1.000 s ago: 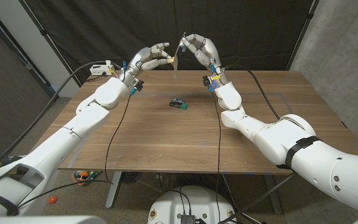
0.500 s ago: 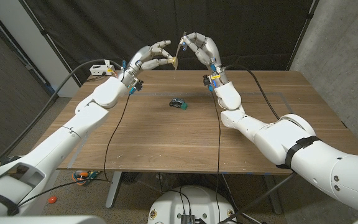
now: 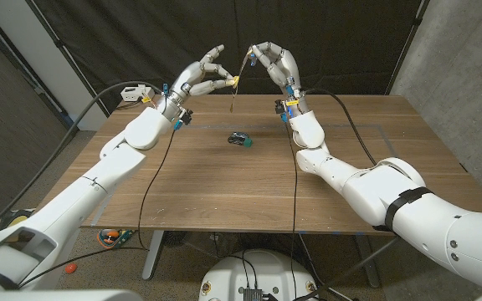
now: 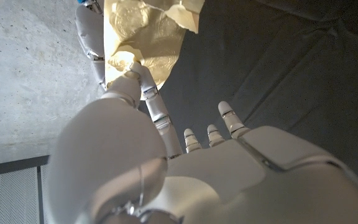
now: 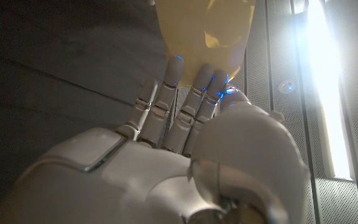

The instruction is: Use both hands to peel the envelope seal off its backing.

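Both hands are raised above the table's far edge. My left hand (image 3: 201, 78) pinches a small yellow-tan envelope seal (image 3: 233, 80) between thumb and fingertip; the seal (image 4: 143, 32) looks crinkled in the left wrist view. My right hand (image 3: 273, 63) pinches the top of the backing (image 3: 239, 84), seen edge-on as a thin strip hanging down between the hands. In the right wrist view the backing (image 5: 207, 28) is a smooth tan sheet beyond my right hand (image 5: 185, 149). Whether seal and backing still touch cannot be told.
A small dark object with a teal part (image 3: 240, 140) lies on the wooden table (image 3: 224, 192) below the hands. A white box with cables (image 3: 131, 94) sits at the far left corner. Black curtains hang behind.
My left hand has drawn slightly up and to the left with the seal. The backing in my right hand now hangs down as a longer thin strip.
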